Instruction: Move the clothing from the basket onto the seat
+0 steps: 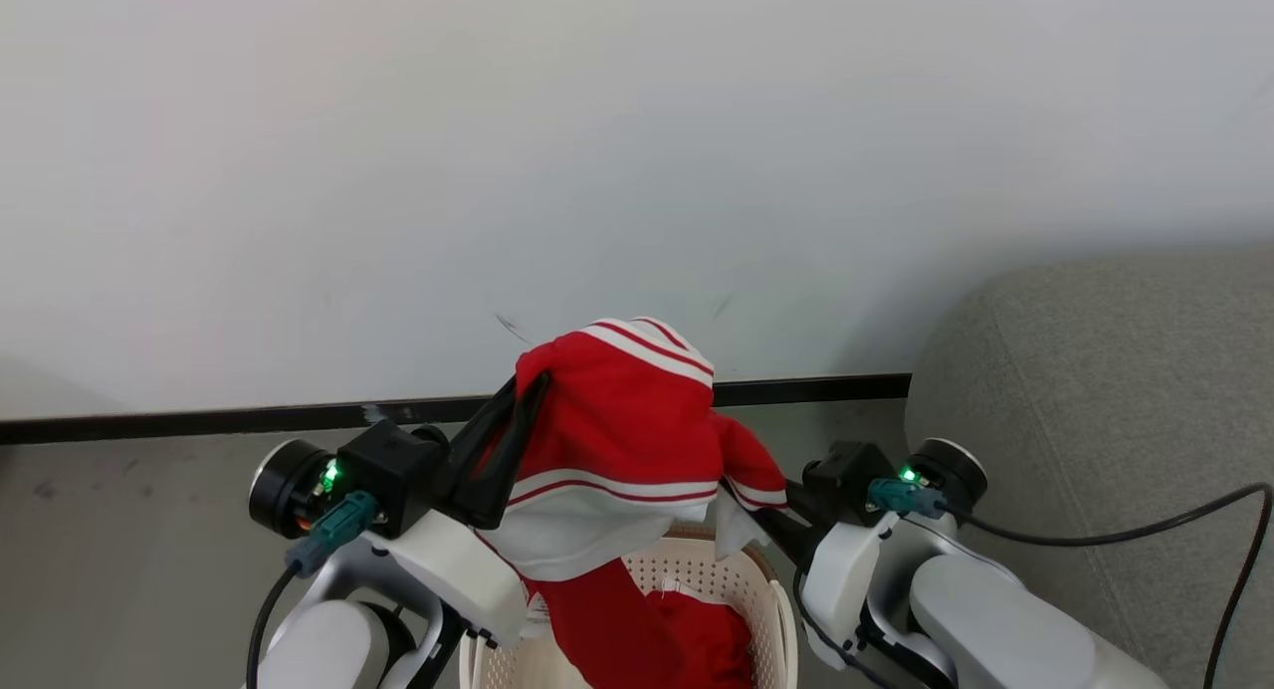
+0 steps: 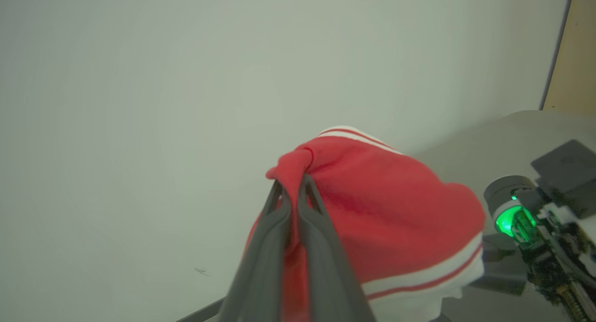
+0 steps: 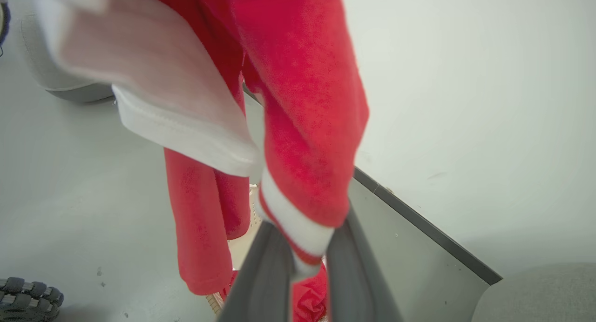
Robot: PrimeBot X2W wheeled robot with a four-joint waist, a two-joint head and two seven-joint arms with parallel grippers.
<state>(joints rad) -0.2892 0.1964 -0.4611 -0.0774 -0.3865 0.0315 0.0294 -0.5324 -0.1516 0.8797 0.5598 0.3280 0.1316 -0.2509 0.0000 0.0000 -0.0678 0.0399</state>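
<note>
A red garment with white stripes, part of the clothing (image 1: 617, 420), hangs lifted above the cream basket (image 1: 778, 594). My left gripper (image 1: 528, 388) is shut on its top fold, and the left wrist view shows the fingers (image 2: 279, 219) pinching the red fabric (image 2: 382, 210). From the right side my right gripper (image 1: 756, 512) has its fingertips tucked under the cloth. The right wrist view shows that gripper (image 3: 307, 224) clamped on a white-striped hem (image 3: 298, 229). More red clothing (image 1: 717, 639) lies in the basket. The grey seat (image 1: 1095, 390) stands to the right.
A pale wall with a black baseboard (image 1: 199, 417) rises just behind the basket, with grey floor (image 1: 149, 490) to the left. A black cable (image 1: 1145, 528) runs from the right wrist across the seat. A dark ribbed wheel (image 3: 28, 298) sits on the floor.
</note>
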